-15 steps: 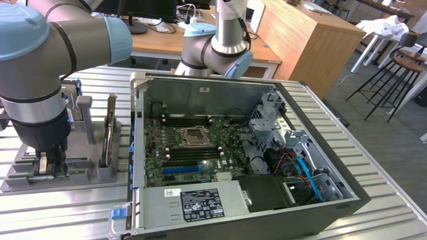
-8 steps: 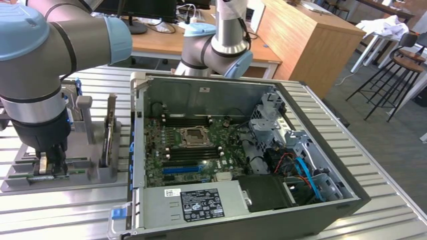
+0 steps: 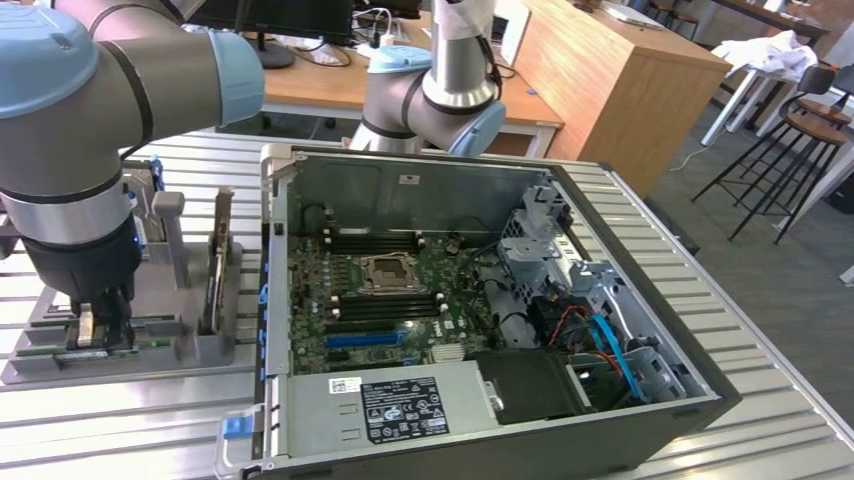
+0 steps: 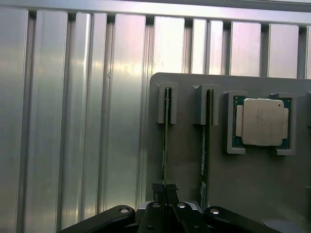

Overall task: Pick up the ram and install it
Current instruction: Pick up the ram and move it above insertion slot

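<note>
Wrist view shows the tool [image 4: 165,187] pinched shut on the thin edge of the ram [image 4: 165,136], which stands in a slot of the gray holder [image 4: 187,160]. A twin green stick [image 4: 205,141] sits in the holder's next slot, and a square silver chip [image 4: 262,121] lies past that. The holder rests on the ribbed metal counter [image 4: 73,121], near the open computer case [image 3: 400,190].

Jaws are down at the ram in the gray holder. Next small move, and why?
Probably a short lift straight up. The jaws look shut on the ram, which stands seated in its holder slots, close beside the twin stick.
</note>
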